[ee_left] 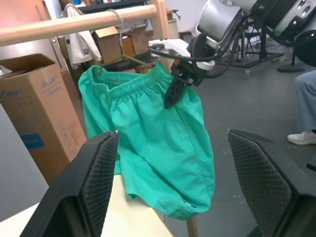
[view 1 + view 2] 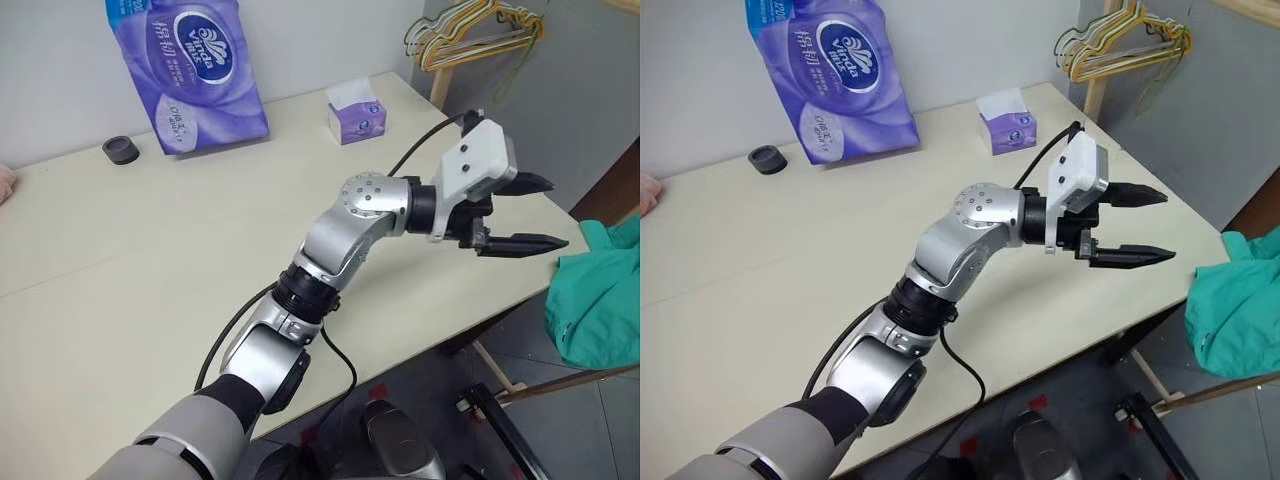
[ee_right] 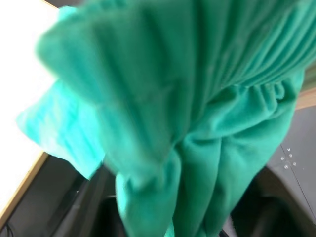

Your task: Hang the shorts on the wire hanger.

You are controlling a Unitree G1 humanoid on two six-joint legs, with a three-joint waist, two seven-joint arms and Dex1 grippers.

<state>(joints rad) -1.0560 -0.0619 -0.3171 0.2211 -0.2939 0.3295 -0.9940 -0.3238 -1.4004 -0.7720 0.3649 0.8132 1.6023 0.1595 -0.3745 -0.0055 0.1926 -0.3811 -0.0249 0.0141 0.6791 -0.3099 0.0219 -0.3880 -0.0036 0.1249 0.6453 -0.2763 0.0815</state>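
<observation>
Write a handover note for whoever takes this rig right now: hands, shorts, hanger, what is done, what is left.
Left hand: open, holding nothing, over the table near its edge, pointing toward the shorts.
Right hand: at one end of the shorts' waistband; whether it grips cannot be told.
Shorts: hanging by the waistband from the wire hanger, beside the table's edge.
Wire hanger: hooked over the wooden rail.
Done: the shorts appear to be on the hanger.
Left: probably just confirm that the right hand has let go, draw it clear, and check that the waistband sits evenly.
</observation>
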